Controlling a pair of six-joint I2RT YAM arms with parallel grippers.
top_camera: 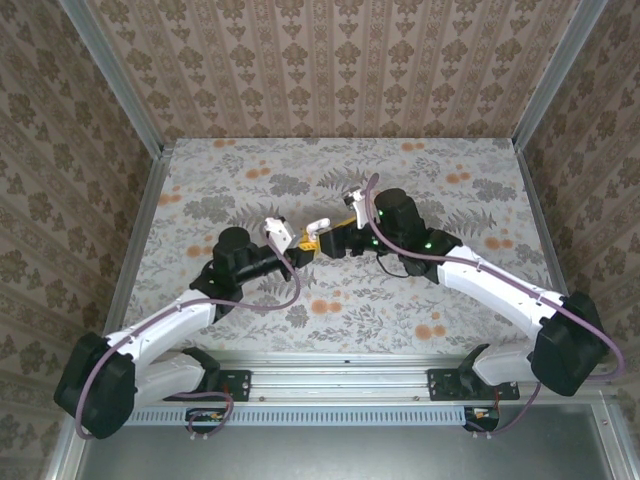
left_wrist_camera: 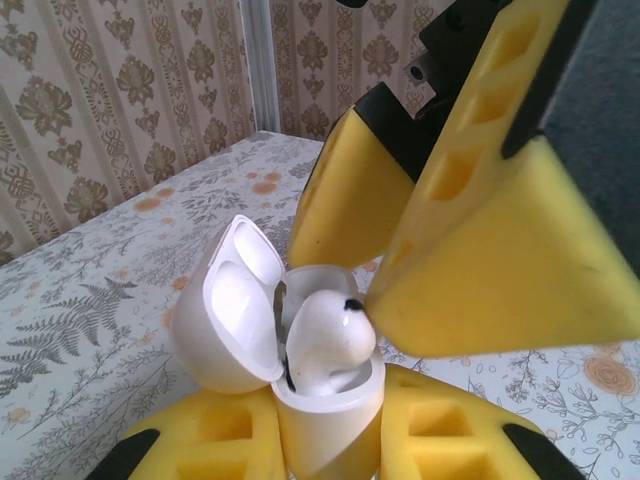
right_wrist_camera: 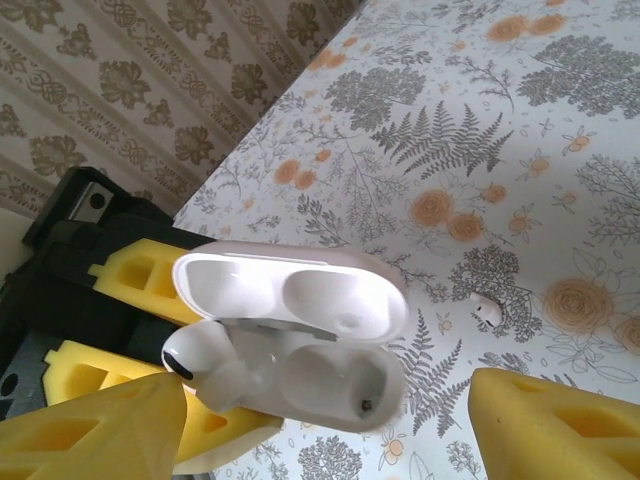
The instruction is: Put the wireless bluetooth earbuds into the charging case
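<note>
Left wrist view: the left gripper (left_wrist_camera: 325, 437) is clamped on the lower half of a small white glossy pebble-shaped plastic charging case (left_wrist_camera: 262, 345), its yellow foam fingers pressed against both sides at the bottom of the frame. The case stands upright with its lid swung wide to the left. A white glossy earbud (left_wrist_camera: 325, 335) with a small black spot sits partly in one socket, its rounded head poking above the rim and leaning right. The two yellow fingers of the other arm fill the upper right, their tips just beside that earbud

Right wrist view: the right gripper (right_wrist_camera: 330, 402) has its jaws well apart, one yellow tip at lower left, the other at lower right, nothing held between them. The open case lies at centre frame, and its other socket is bare. A second earbud (right_wrist_camera: 487, 308), tiny and white, lies on the floral-patterned table (right_wrist_camera: 520, 130) right of the case, apart from it

Top external view: both grippers meet at mid-table, with the case between them
</note>
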